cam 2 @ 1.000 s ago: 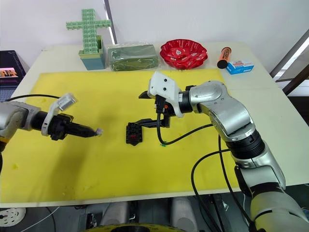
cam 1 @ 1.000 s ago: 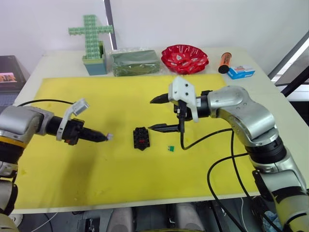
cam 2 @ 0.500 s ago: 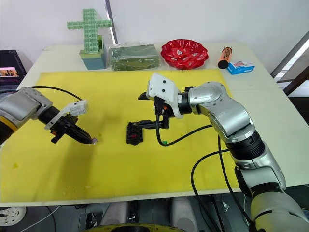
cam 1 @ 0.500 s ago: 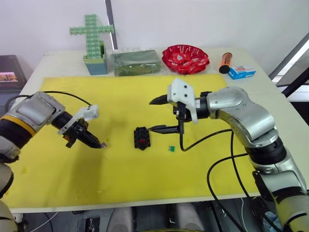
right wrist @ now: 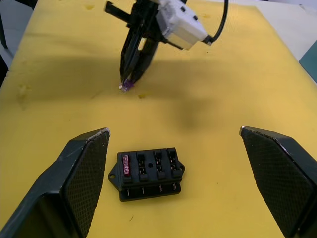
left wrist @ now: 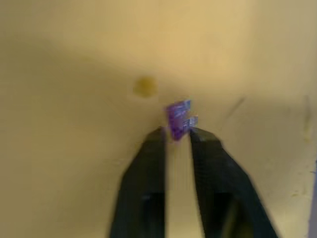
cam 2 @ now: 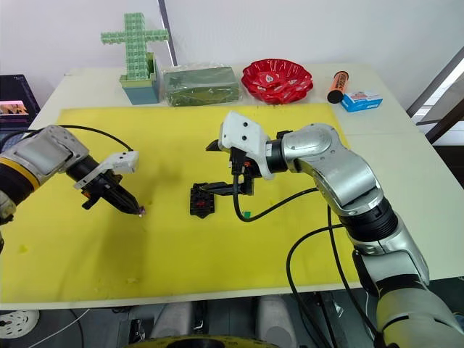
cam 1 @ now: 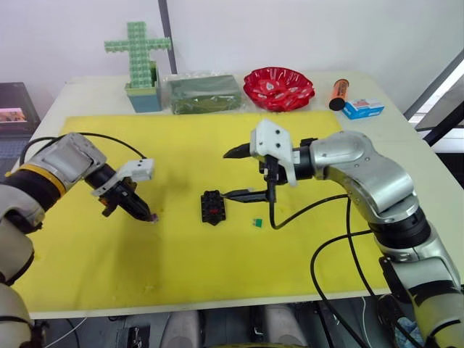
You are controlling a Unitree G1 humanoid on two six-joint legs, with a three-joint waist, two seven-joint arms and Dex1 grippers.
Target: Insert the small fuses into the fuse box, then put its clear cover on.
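Observation:
The black fuse box (cam 1: pixel 212 206) lies mid-mat, with one red fuse (right wrist: pixel 126 165) seated in an end slot. My right gripper (cam 1: pixel 229 173) hovers just to its right, open, its fingers (right wrist: pixel 84 178) spread to either side of the box. A green fuse (cam 1: pixel 257 222) lies loose on the mat right of the box. Left of the box, my left gripper (cam 1: pixel 148 214) points down at the mat, just opening at a purple fuse (left wrist: pixel 178 119) whose end touches or nearly touches the surface. The clear cover is out of view.
A yellow mat (cam 1: pixel 181 275) covers the table. Along the back stand a green cross of blocks (cam 1: pixel 138 51), a bag of green material (cam 1: pixel 204 93), a red bowl (cam 1: pixel 278 87), an orange cylinder (cam 1: pixel 337 93) and a blue-and-white carton (cam 1: pixel 361 109). A black cable (cam 1: pixel 304 210) hangs from the right arm.
My left gripper has tilted from level to pointing down and lowered the purple fuse to the mat, slightly further left. The right gripper has stayed put.

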